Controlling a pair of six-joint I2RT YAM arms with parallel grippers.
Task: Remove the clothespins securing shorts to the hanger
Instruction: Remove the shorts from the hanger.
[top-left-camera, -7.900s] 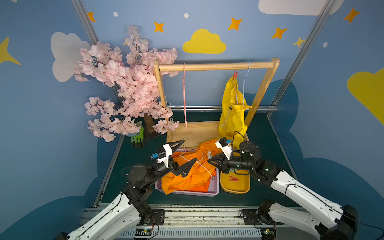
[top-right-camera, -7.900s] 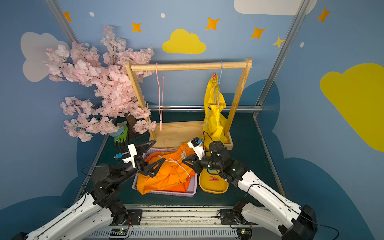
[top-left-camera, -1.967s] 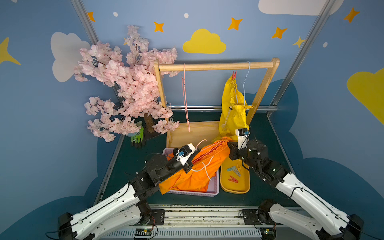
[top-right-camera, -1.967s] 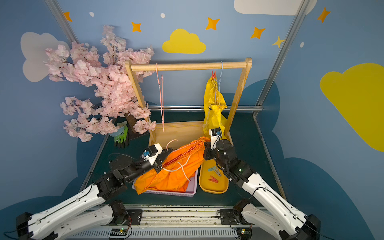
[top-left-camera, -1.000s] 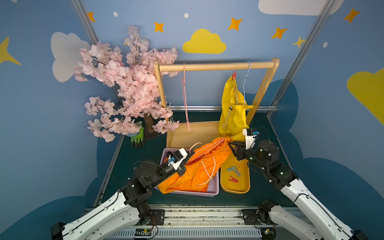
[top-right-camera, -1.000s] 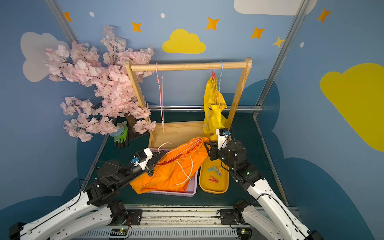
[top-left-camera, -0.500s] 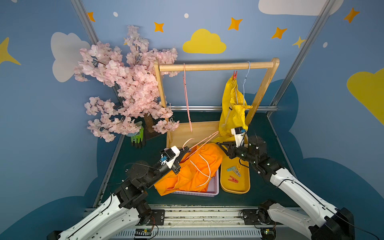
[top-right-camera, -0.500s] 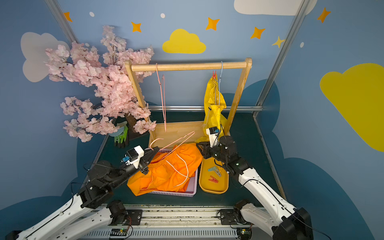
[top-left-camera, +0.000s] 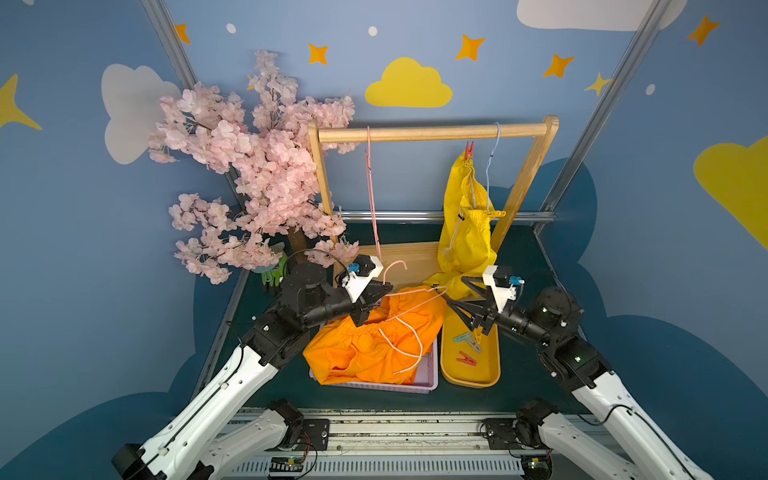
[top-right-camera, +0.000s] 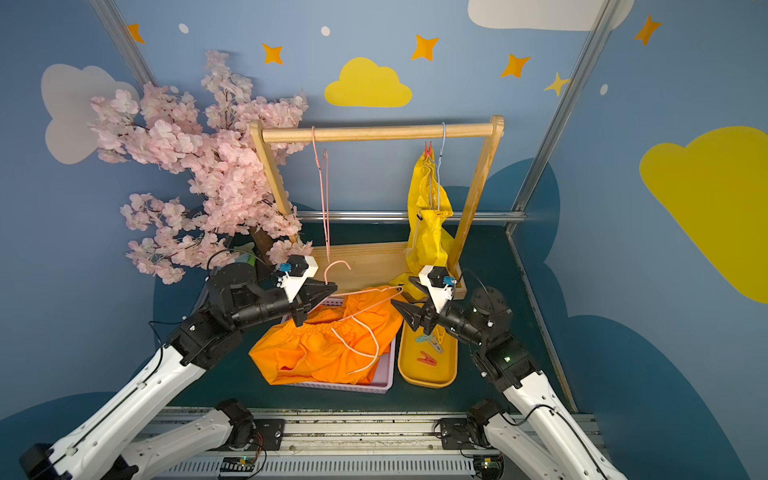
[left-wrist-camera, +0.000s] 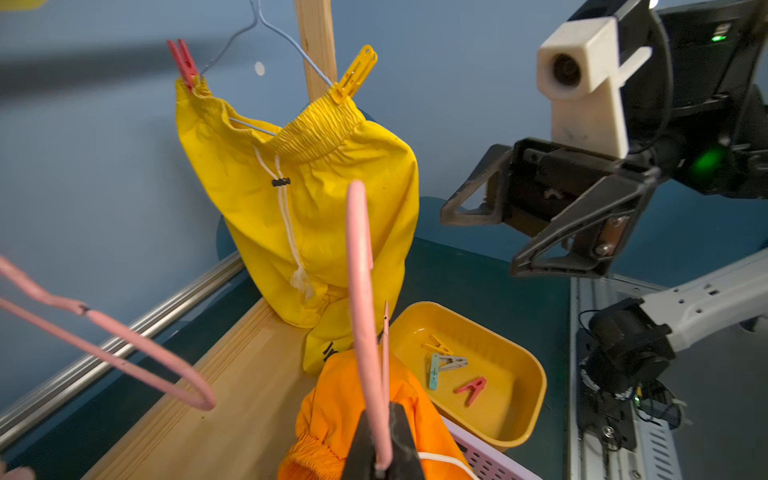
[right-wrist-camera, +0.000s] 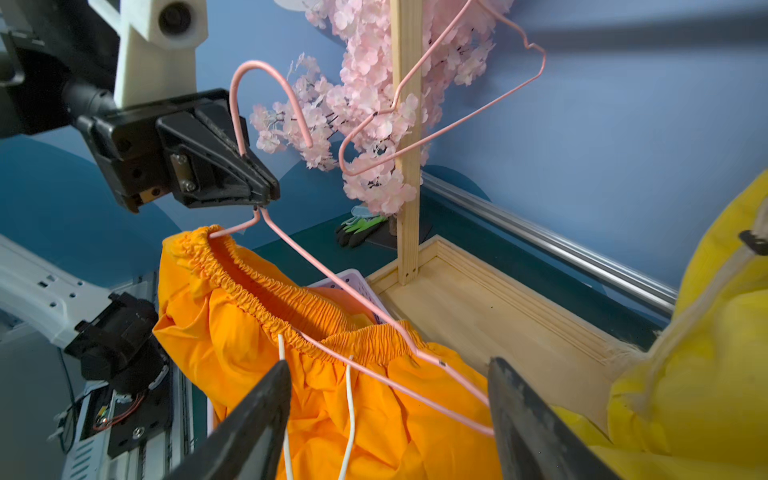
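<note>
Clothespins (left-wrist-camera: 434, 372) sit in two places: four loose in a tray and two clipped to hanging shorts. The dark green surface (top-left-camera: 528, 257) carries a pink blossom tree (top-left-camera: 249, 166) and, beside it at the back, a wooden rack (top-left-camera: 432, 133).

The yellow shorts (top-left-camera: 465, 232) hang near the right end of the rack's rail on a light-blue wire hanger (top-left-camera: 492, 153), their hem reaching the rack's base board. The orange shorts (top-left-camera: 374, 345) lie heaped in a lilac basket (top-left-camera: 432, 376) in front of the rack. Their elastic waistband is raised on a pink hanger (top-left-camera: 415, 293) and white drawstrings trail over the fabric. A yellow tray (top-left-camera: 469, 384) lies just beside the basket on its right. A second pink hanger (top-left-camera: 372, 195) hangs further left on the rail.

The left fingers (right-wrist-camera: 216, 166) are pressed together on the pink hanger's neck, just under its hook. The right fingers (right-wrist-camera: 249, 424) are spread wide and hold nothing. They hover over the tray's far end, just beside the hanger's far shoulder, and whether they touch it cannot be told.

A red clothespin (left-wrist-camera: 183, 62) pins one end of the yellow waistband to the wire hanger, and a yellow clothespin (left-wrist-camera: 355, 75) pins the other. The four in the tray are yellow, teal, grey and red, with the teal and grey touching.
</note>
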